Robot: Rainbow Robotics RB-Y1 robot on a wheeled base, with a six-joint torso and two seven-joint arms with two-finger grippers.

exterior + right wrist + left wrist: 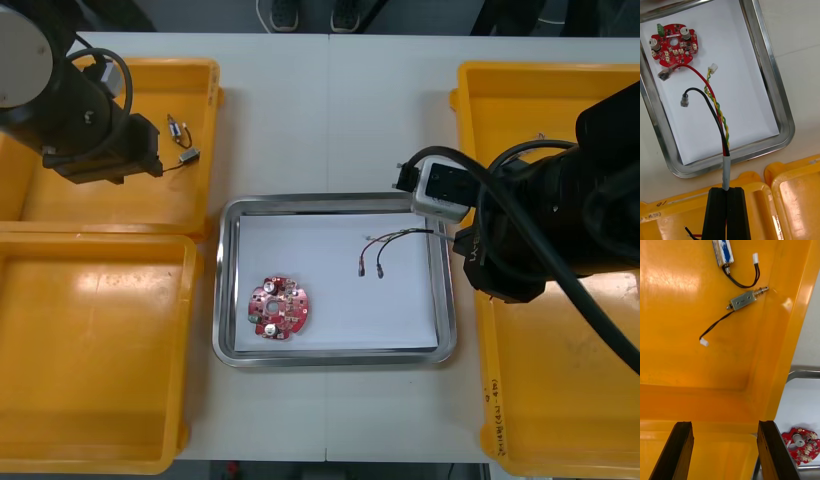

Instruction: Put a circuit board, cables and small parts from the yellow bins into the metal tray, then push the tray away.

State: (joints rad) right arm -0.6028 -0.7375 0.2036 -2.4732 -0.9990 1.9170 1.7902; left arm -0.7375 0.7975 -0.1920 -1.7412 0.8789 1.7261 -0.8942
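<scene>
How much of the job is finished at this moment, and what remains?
Done: the circuit board lies in the metal tray. In hand: the right gripper, shut on a red, black and yellow cable, holds its ends over the tray. To do: the left gripper hangs open over a yellow bin where two small metal parts lie unpicked; the tray is not yet pushed away.

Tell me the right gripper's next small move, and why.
Probably ease the right gripper farther over the metal tray before releasing: it grips the cable near the rim, free ends over the white inside. The left gripper hovers open above a yellow bin.
</scene>
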